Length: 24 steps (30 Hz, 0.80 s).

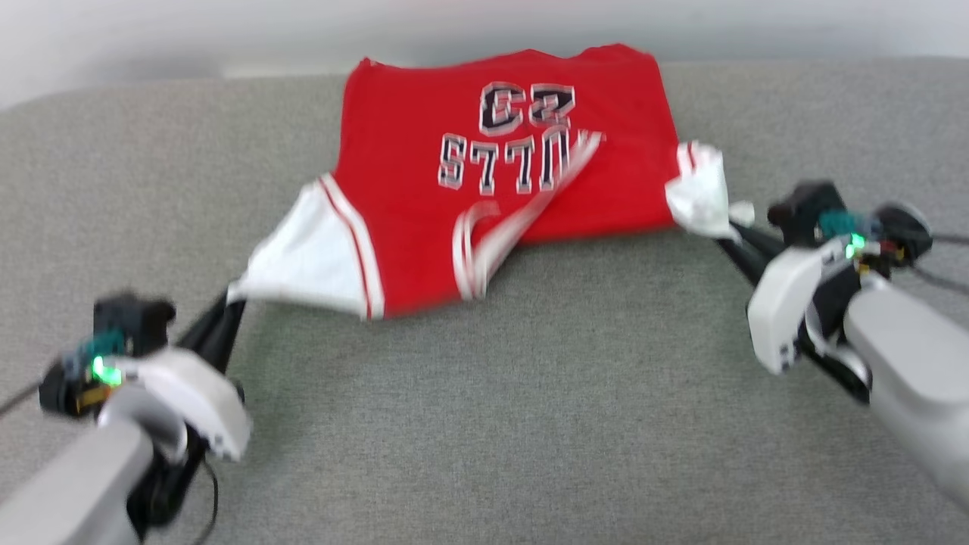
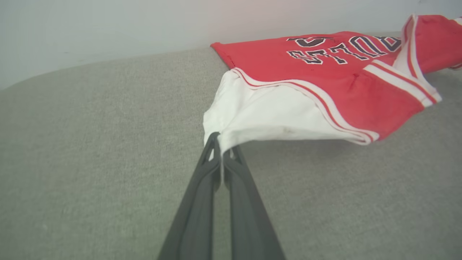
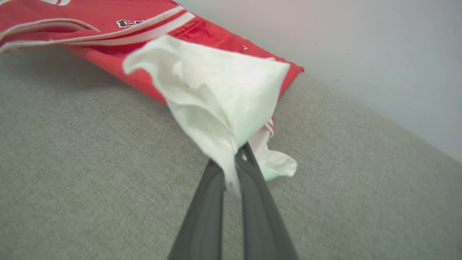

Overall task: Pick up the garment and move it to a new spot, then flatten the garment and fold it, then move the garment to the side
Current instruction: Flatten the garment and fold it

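Red basketball-jersey T-shirt with white sleeves [image 1: 409, 197]: print-up, far side of grey fabric-covered surface [image 1: 530, 393]. Left gripper [image 2: 221, 144] and right gripper [image 3: 241, 151] each pinch a sleeve tip. Cloth looks light and limp. Sleeve tips seem workable holds, though thin fabric may slip.

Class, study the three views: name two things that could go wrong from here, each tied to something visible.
The left pincer and right pincer each pinch only a white sleeve edge of the jersey; a pull may slip one free. The striped trim lies flipped onto the BULLS print, so flattening could press that fold in.
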{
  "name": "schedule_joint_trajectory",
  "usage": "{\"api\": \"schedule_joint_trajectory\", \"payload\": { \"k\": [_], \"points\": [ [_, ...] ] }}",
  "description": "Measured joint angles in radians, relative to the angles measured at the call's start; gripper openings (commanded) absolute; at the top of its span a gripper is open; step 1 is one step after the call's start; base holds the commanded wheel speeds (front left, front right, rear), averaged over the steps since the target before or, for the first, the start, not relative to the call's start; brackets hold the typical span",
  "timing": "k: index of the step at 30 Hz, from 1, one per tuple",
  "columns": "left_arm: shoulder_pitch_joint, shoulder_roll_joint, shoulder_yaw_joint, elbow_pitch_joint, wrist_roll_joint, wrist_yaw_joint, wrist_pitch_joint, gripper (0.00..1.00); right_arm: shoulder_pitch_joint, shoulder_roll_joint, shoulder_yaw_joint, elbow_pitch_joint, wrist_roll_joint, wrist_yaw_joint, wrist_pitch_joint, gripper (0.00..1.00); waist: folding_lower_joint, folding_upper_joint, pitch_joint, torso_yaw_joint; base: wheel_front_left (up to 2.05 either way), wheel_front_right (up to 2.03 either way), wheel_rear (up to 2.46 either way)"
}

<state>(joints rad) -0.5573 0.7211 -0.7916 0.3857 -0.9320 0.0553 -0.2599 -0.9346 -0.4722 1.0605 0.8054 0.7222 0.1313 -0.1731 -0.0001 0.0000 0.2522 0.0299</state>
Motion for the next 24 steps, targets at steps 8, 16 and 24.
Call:
{"api": "schedule_joint_trajectory", "payload": {
  "k": [8, 16, 24],
  "points": [
    [0.333, 0.068, -0.002, -0.145, -0.089, 0.124, 0.000, 0.00, 0.252, -0.102, 0.040, -0.138, 0.070, 0.000, -0.002, 0.00, -0.0002, 0.0000, -0.116, -0.007, 0.00, 0.00, 0.00],
    [0.556, 0.099, 0.003, -0.250, -0.130, 0.205, 0.000, 0.00, 0.494, -0.178, 0.024, -0.258, 0.076, 0.000, 0.014, 0.00, -0.0003, 0.0000, -0.206, -0.019, 0.00, 0.00, 0.00],
    [0.632, 0.113, 0.019, -0.310, -0.134, 0.240, -0.002, 0.00, 0.651, -0.201, -0.077, -0.343, 0.050, 0.000, 0.081, 0.30, -0.0002, 0.0000, -0.242, -0.024, 0.00, 0.00, 0.00]
  ]
}}
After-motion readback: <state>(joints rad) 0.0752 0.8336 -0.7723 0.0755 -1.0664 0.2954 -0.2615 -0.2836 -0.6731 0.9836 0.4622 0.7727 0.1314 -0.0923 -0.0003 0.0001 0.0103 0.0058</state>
